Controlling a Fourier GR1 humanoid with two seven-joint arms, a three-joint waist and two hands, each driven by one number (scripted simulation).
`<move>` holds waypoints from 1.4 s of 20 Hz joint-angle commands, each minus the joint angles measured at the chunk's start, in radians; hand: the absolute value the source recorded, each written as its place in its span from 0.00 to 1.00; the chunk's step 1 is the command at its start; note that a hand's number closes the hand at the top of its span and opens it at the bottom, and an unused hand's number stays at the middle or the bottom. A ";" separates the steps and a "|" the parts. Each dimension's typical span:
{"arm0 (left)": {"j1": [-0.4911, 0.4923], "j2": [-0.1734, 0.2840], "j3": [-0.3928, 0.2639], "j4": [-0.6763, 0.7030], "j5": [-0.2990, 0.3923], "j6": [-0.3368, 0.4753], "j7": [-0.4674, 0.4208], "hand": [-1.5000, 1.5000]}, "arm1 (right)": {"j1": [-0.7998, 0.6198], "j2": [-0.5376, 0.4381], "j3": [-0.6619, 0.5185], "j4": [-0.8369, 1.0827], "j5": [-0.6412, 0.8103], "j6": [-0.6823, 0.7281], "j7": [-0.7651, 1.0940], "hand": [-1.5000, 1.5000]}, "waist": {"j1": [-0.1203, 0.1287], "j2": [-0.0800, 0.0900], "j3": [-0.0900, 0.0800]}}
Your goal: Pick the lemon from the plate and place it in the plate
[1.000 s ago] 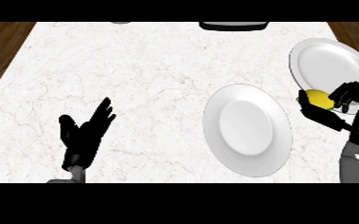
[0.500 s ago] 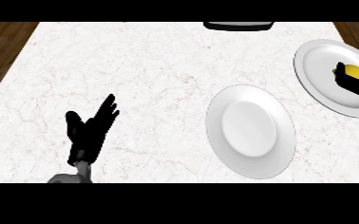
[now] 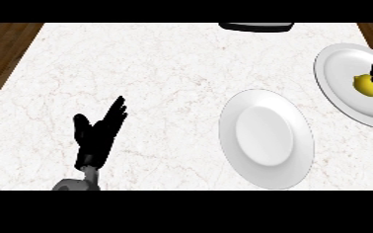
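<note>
A white marbled counter (image 3: 146,79) with faint grey veining is filling the view, with dark wood flooring (image 3: 15,39) showing past its left edge and a sliver at the upper right. Low on the left, the left hand (image 3: 94,133) is resting above the counter with its fingers (image 3: 115,112) straight and spread, pointing up and slightly right, holding nothing; its thumb is standing apart on the left and a grey forearm (image 3: 76,183) is entering from the bottom edge. The right hand is barely showing: only a dark sliver at the right edge sits just beside the lemon, so whether its fingers are curled cannot be told. The lemon (image 3: 362,83) is lying on the far plate (image 3: 335,74), a white plate cut off by the right edge. A second white plate (image 3: 267,138) is sitting nearer and to the left of it, apart from the lemon. A dark, flat object (image 3: 256,26) is lying at the counter's far edge, too cropped to identify. No writing or label is readable anywhere.
</note>
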 commanded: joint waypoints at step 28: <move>0.040 -0.020 -0.009 0.013 -0.014 0.003 -0.018 0.50 | 0.040 -0.187 -0.185 0.307 -0.208 0.681 -0.253 0.00 | -0.022 -0.002 0.002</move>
